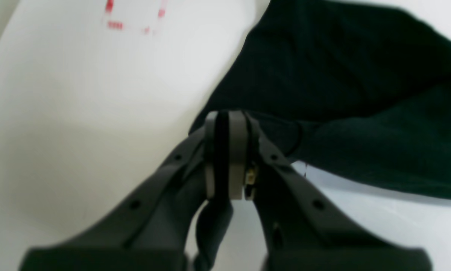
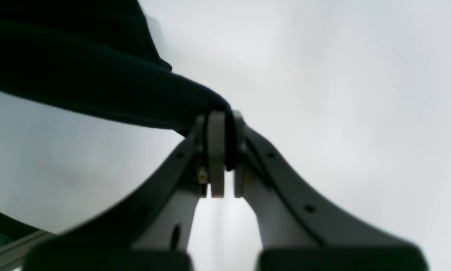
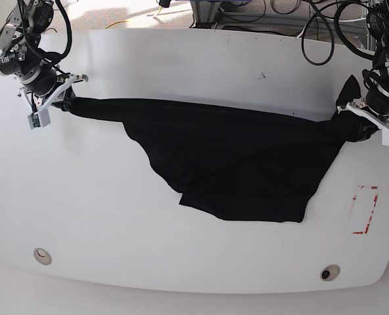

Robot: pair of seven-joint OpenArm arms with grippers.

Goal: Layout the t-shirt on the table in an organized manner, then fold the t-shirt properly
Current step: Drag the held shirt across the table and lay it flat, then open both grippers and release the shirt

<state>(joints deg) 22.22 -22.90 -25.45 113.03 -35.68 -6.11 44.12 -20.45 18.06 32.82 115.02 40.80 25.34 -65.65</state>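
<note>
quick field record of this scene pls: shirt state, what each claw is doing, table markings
shirt: black t-shirt stretched between both claws, its middle sagging onto the table, not laid flat
left claw: shut on the t-shirt, at the base view's right
right claw: shut on the t-shirt, at the base view's left
table markings: red tape rectangle near the left claw; two round holes along the near edge
fold: not yet begun

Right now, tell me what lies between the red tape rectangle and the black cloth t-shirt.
Bare white tabletop only: in the base view nothing sits between the red tape rectangle and the black cloth t-shirt, whose hem ends short of it.
</note>
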